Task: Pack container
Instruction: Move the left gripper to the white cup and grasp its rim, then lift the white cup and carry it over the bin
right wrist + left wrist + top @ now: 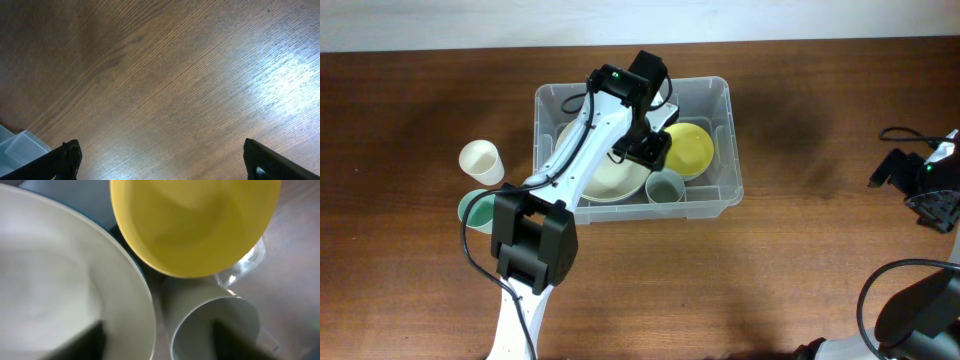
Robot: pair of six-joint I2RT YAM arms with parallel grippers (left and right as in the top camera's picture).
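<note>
- The clear container (725,192) was seen standing on the wooden table (820,280), near its middle, with the left arm stretched over it.
- Three pieces were packed inside it: a yellow bowl (692,150) toward the right wall, a cream plate (610,178) on the left, and a pale grey cup (664,187) at the near wall, just beside both.
- The left gripper (159,332) was seen low over these pieces, its fingers (85,342) spread apart, one above the plate's rim and the other at the cup's mouth. Nothing was pinched between them.
- The right gripper (159,150) was seen well apart from the container, at the table's right edge, its fingers spread wide over the wood with nothing gripped.
- Outside the container, on its left, a cream cup (480,160) and a green cup (470,208) were seen — the green one partly hidden by the arm.
</note>
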